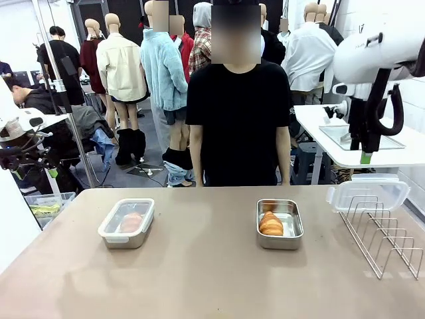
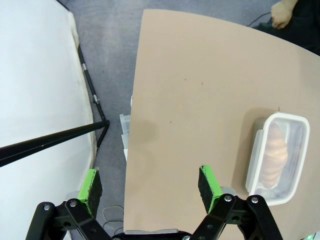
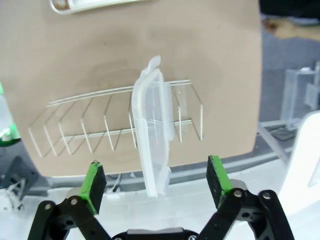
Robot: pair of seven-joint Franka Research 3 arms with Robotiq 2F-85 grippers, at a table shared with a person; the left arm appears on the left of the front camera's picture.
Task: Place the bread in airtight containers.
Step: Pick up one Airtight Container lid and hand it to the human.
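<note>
A shiny steel airtight container (image 1: 126, 224) at the table's left has its clear lid on, with a bread roll (image 1: 131, 221) showing through it. To the right an open steel container (image 1: 289, 229) holds a golden croissant-shaped bread (image 1: 271, 223). A second clear lid (image 1: 368, 195) stands on edge in the wire rack (image 1: 388, 242). My left gripper (image 1: 33, 169) hangs open beyond the table's left edge; its wrist view shows the lidded container (image 2: 295, 125) and bread (image 2: 274, 155) ahead. My right gripper (image 1: 366, 157) is open, high above the rack, its fingers framing the lid (image 3: 154, 130).
A person in a black shirt (image 1: 239, 113) stands at the far side, arms hanging down. The wire rack (image 3: 90, 127) lies near the table's right edge. Bare brown table (image 1: 199, 279) stretches between and in front of the containers. A pole (image 2: 50, 142) crosses off the table's left.
</note>
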